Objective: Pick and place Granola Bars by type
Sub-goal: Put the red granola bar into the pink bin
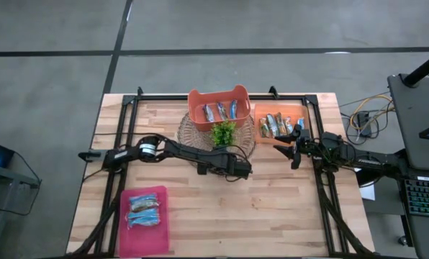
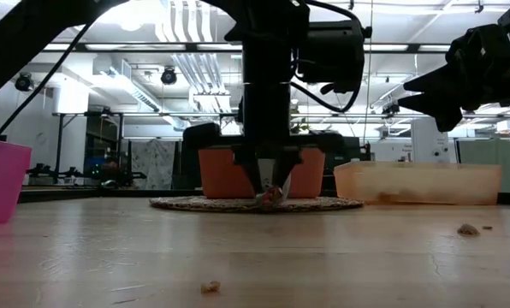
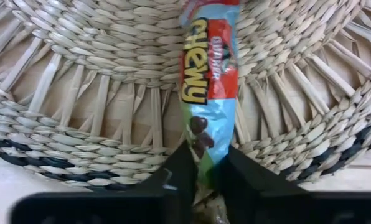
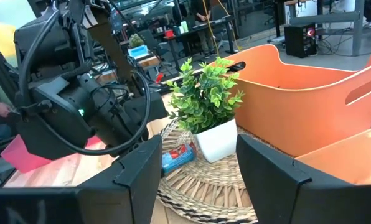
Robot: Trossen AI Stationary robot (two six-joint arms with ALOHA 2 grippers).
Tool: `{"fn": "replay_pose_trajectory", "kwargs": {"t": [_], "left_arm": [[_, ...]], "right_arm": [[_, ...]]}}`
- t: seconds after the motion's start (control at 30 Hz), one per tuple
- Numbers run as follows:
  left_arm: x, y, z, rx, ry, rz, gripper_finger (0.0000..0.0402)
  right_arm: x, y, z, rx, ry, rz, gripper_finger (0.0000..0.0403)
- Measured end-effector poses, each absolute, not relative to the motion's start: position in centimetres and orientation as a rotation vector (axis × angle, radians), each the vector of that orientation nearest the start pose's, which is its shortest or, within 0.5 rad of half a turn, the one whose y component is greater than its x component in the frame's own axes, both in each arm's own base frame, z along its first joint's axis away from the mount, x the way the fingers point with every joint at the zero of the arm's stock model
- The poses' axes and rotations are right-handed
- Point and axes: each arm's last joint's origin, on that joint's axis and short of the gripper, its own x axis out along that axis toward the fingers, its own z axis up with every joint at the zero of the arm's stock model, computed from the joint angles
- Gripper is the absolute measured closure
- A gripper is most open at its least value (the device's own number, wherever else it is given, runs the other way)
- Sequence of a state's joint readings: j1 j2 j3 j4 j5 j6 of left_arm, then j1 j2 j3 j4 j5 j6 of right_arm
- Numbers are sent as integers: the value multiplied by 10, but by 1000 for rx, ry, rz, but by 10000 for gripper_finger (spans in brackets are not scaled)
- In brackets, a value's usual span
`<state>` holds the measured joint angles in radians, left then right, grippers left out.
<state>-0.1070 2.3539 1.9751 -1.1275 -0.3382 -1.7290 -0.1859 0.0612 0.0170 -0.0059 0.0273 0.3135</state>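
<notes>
A granola bar (image 3: 208, 81) in a blue and red wrapper printed "Chewy" lies on the round woven mat (image 1: 196, 133), near its near edge. My left gripper (image 3: 207, 155) stands over that edge (image 1: 241, 170), pointing down, shut on the bar. More blue bars (image 1: 220, 111) lie in the orange bin, brownish ones (image 1: 276, 125) in the orange tray, and some bars (image 1: 144, 210) on the pink tray. My right gripper (image 1: 286, 147) hangs open above the table just in front of the orange tray, touching nothing. My left gripper pinches the Chewy bar's near end (image 3: 205, 146) between its two fingers (image 3: 180, 171), coming from above and pointing down, as the low view shows (image 2: 272, 190). The fingers lie across the bar's width. The rest of the wrapper stretches away over the woven mat.
A small green plant in a white pot (image 4: 211, 124) stands on the mat just beyond the bar. The orange bin (image 1: 218, 95) sits behind the mat, the orange tray (image 1: 301, 109) to its right, and the pink tray (image 1: 164, 230) near the near-left corner. Crumbs (image 2: 210, 287) dot the wood.
</notes>
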Motion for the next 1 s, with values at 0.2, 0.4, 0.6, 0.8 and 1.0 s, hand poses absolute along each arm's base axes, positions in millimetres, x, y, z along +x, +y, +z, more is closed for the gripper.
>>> {"fn": "replay_pose_trajectory", "kwargs": {"t": [0.2,0.4,0.6,0.8,1.0], "left_arm": [[459,-41,171,-1079,861,1312,393],[455,-43,201,-1076,860,1276,396],[445,-55,235,-994,950,1182,397],[438,-79,268,-901,1012,1003,397],[438,-115,298,-740,1074,630,398]], "right_arm": [[99,-19,164,316,16,-219,207],[99,-19,164,316,17,-219,207],[99,-19,164,316,16,-219,207],[99,-19,164,316,16,-219,207],[99,-19,164,317,16,-219,207]]}}
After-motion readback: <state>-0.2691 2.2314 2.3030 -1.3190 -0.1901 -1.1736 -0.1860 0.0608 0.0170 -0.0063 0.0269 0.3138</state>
